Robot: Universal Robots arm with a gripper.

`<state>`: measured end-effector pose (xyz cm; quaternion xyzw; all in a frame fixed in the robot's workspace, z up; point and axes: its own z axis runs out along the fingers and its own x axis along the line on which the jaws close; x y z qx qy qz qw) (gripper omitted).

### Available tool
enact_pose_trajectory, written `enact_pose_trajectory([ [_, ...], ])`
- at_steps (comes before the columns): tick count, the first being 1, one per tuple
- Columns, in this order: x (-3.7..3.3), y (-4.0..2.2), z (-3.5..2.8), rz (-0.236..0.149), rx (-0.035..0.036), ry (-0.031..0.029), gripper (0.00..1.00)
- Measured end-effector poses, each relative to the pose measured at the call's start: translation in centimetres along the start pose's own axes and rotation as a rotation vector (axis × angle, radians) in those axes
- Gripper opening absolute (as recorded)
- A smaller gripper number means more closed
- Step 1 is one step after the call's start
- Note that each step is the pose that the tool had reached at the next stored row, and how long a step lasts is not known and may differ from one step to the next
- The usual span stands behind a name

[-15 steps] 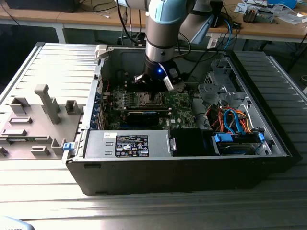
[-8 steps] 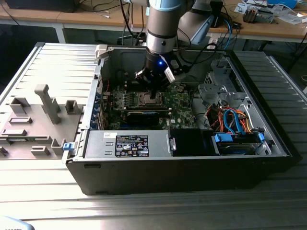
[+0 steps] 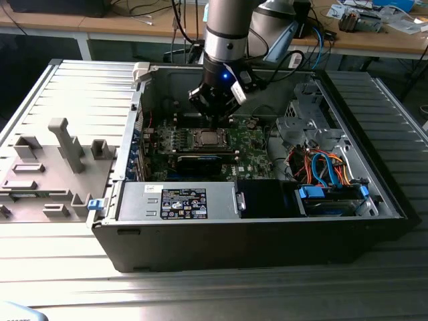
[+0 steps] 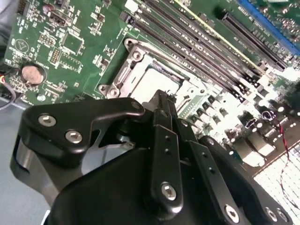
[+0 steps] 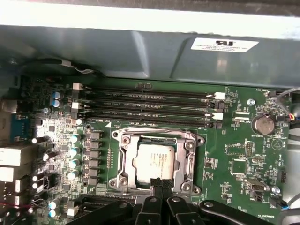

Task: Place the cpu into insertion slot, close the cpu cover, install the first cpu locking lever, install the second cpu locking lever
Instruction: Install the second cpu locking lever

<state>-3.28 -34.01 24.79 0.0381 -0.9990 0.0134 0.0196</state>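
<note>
An open computer case (image 3: pixel 267 227) lies on a ribbed metal table (image 3: pixel 200 287).

The cpu (image 5: pixel 155 161) sits in the insertion slot (image 5: pixel 123 160), with the cpu cover (image 5: pixel 157 137) around it. The gripper (image 5: pixel 160 183) hangs just above the slot's edge, inside the computer case (image 3: pixel 267 241).

White printed label on power supply (image 3: pixel 183 202), white sticker on case wall (image 5: pixel 224 45), neither print legible

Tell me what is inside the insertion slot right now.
The cpu lies in the insertion slot, its metal top showing through the cpu cover. The gripper sits at the socket's edge and hides that side; contacts underneath are covered.
</note>
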Motion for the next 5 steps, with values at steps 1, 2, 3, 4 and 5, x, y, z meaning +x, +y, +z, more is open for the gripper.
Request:
enact_pose_trajectory([
  [1, 0.0, 0.0, 0.0, 0.0, -0.0001, 0.0, 0.11],
  [2, 0.0, 0.0, -0.01, 0.0, 0.0, 0.0, 0.11],
  [3, 0.0, 0.0, -0.01, 0.0, 0.0001, 0.0, 0.11],
  [4, 0.0, 0.0, -0.01, 0.0, 0.0, 0.0, 0.11],
  [5, 0.0, 0.0, -0.01, 0.0, 0.0, 0.0, 0.11],
])
